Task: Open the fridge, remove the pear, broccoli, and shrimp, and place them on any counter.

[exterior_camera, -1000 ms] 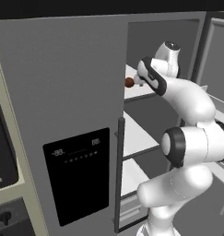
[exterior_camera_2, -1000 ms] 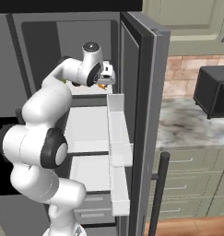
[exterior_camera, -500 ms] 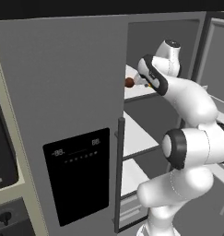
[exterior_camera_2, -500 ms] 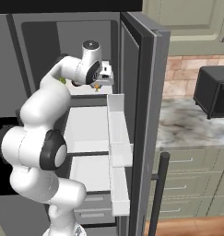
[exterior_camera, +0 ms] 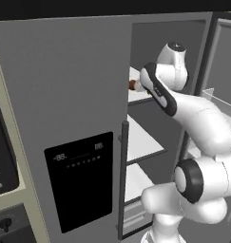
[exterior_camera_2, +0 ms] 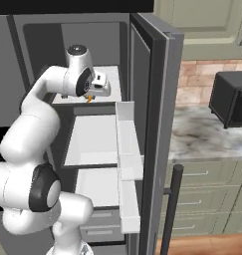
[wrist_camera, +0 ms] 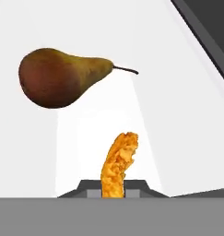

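Claw closed on the shrimp, over the fridge's top shelf. Pear lies on its side at 11 o'clock of the shrimp, apart. Door bins flank the arm's right.

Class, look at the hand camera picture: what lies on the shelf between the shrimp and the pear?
Nothing: in the hand view, bare white shelf separates the shrimp, at the end effector, from the pear.

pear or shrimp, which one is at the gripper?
The shrimp: the small orange piece rising between the shut gripper fingertips. The brown pear lies apart on the shelf.
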